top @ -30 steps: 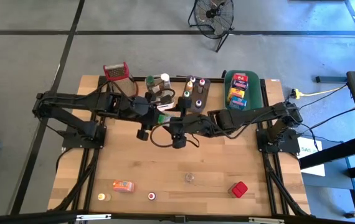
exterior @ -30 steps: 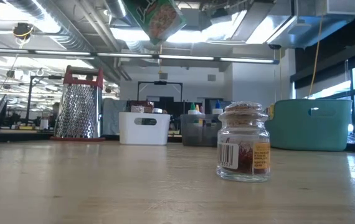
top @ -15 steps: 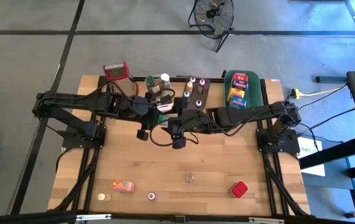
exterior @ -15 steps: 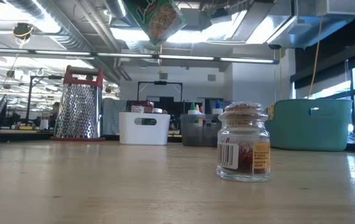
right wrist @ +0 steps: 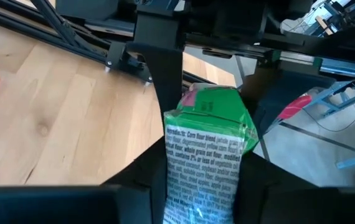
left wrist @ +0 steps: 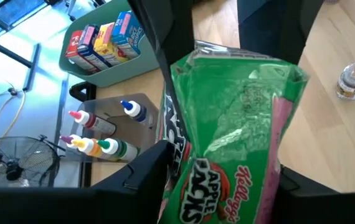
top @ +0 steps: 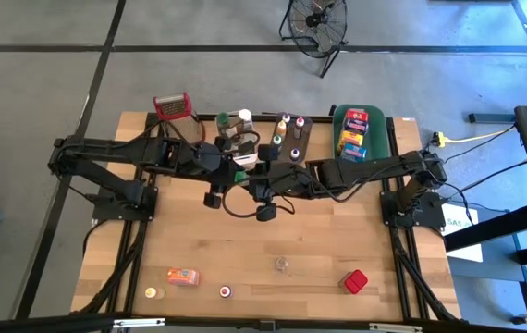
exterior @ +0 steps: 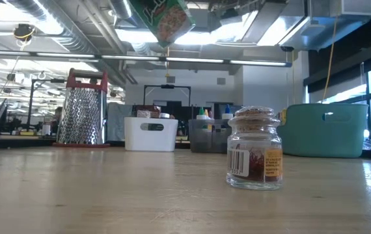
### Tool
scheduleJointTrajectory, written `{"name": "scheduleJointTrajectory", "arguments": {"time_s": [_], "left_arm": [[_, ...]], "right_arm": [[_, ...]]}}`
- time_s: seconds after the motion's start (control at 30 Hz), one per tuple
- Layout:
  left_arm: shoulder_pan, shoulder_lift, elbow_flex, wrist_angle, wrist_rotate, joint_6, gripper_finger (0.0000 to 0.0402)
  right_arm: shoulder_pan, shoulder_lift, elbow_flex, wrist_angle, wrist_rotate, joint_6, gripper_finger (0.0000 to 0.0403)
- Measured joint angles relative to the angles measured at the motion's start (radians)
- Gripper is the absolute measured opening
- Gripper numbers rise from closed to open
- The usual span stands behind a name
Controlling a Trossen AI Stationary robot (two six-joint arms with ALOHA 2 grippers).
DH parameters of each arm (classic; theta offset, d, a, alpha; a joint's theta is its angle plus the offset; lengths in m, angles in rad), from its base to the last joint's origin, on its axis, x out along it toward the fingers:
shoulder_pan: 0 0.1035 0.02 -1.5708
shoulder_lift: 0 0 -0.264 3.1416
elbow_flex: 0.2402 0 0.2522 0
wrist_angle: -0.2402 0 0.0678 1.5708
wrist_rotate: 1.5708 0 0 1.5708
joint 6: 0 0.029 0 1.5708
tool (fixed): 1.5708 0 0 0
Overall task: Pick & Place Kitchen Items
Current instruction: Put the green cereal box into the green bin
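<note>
**Wrist views: handover of green cereal box in progress**

Wrist views show a green cereal box [left wrist: 227, 124] pinched between both grippers, left gripper [top: 237, 165] and right gripper [top: 256, 176], above mid-tabletop [top: 337, 240]. A handover is judged under way; release by one pair of fingers is called for next. Its long axis is seen running steeply down from between them.

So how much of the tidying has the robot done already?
Some is done: boxes sit in the green tub and little bottles stand in the grey tub. Right now both the left gripper and the right gripper hold the green cereal box in the air. Left on the table: the glass jar, orange box, red box and two small tins.
</note>
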Motion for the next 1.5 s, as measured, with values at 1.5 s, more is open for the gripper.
{"name": "scheduleJointTrajectory", "arguments": {"time_s": [1.5], "left_arm": [[0.174,0.000,-0.159,-0.098,0.136,-0.042,0.0251]], "right_arm": [[0.324,-0.889,-0.509,-1.034,0.663,1.198,0.0120]]}}
